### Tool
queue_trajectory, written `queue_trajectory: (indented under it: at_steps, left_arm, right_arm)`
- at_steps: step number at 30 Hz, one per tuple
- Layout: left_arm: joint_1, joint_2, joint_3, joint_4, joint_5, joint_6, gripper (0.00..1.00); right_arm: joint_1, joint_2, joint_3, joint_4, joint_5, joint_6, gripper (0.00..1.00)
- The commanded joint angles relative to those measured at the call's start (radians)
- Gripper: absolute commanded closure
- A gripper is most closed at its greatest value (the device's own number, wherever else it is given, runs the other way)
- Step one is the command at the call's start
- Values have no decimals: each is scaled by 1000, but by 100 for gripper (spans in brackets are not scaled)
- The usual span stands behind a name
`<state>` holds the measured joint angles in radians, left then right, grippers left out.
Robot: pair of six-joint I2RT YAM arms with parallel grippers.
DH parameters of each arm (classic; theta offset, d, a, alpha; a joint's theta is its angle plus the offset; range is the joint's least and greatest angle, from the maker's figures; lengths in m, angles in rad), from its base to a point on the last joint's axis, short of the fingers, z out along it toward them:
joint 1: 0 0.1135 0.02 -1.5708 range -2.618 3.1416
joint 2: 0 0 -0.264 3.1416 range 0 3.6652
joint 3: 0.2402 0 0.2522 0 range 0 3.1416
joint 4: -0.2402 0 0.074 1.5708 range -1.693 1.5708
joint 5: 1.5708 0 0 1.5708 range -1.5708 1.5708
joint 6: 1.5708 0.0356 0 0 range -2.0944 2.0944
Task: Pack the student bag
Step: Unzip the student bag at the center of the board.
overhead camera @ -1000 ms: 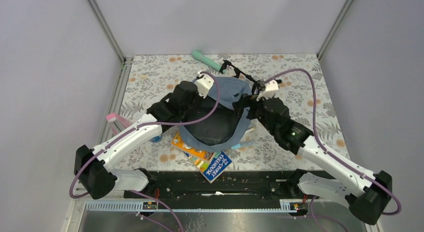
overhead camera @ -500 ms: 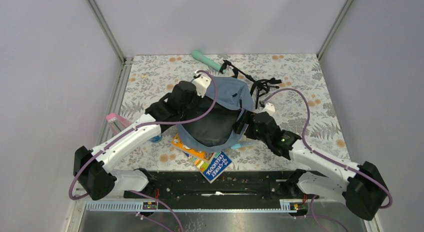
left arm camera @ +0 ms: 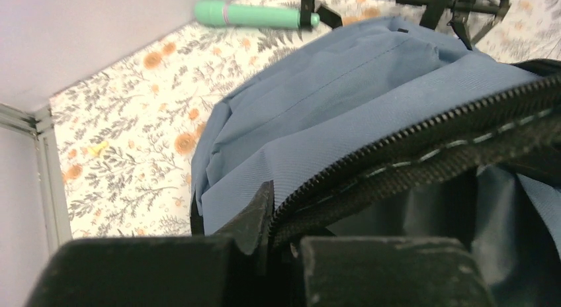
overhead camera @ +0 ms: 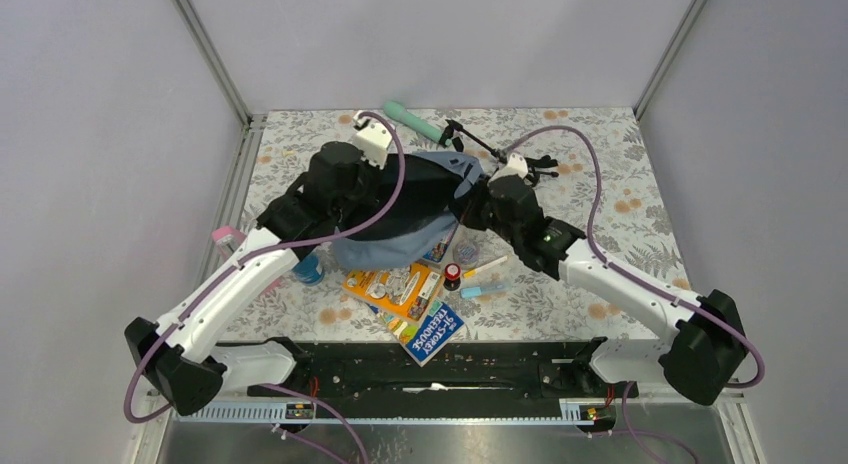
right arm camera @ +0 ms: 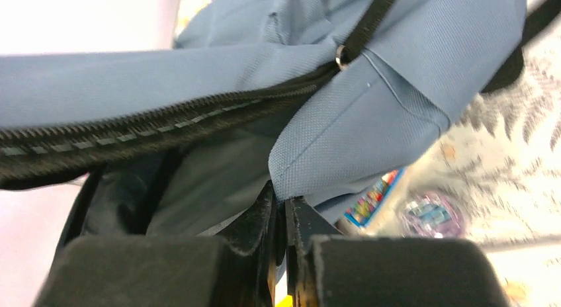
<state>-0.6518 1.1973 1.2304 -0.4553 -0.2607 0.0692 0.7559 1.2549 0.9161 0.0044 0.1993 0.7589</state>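
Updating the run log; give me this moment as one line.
left tool: shut on student bag rim | right tool: shut on opposite rim | bag mouth: unzipped, open | orange book, mint-green cylinder: outside bag

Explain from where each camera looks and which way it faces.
Top external: above and behind the robot, facing down at the table; left arm and right arm reach the student bag.
Left wrist: on the left arm, facing along its jaws, shut on the bag's zipper.
Right wrist: likewise, jaws pinching a fabric corner.
Shared: top external and left wrist show the green tube.
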Motion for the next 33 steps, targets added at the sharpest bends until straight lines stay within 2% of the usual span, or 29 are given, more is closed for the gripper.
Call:
queue_trajectory:
  at_steps: [1,8,16,17,18,19,20,21,22,24,27,30,33]
  left_arm:
    - [5,-65,83,76,-15,-13,100]
    - [15,-139,-8,120,-68,11,100]
    - [35,-116,-74,141,-54,14,100]
    - [42,-105,-80,144,-42,12,100]
    - [51,-90,-84,143,-32,6,100]
    - [59,-75,-84,137,-26,2,100]
    - [66,-64,-82,128,-35,-1,100]
    - [74,-53,-78,120,-50,-7,100]
    - [88,-43,-77,114,-58,-12,100]
    - [120,-24,-69,96,-54,-34,100]
    - [154,-5,-54,72,-23,-61,100]
    - [165,5,-48,60,-13,-66,100]
    - [167,12,-42,51,-14,-67,100]
  right_arm:
    - [-23,67,162,68,-13,-80,100]
    - [-45,300,306,68,-16,-224,100]
    - [-97,483,479,32,-15,-280,100]
    - [-101,491,492,25,-13,-290,96]
    - [-105,493,505,13,-16,-303,85]
    - [-112,490,512,4,-24,-317,65]
    - [-116,481,516,-22,-32,-332,39]
    - [-121,459,506,-38,-38,-351,21]
    - [-122,437,493,-44,-44,-371,14]
    - [-124,377,457,-63,-63,-424,7]
    - [-124,268,398,-141,-95,-460,5]
    - [-125,136,276,-198,-158,-399,4]
    - [-123,11,94,-175,-276,-286,5]
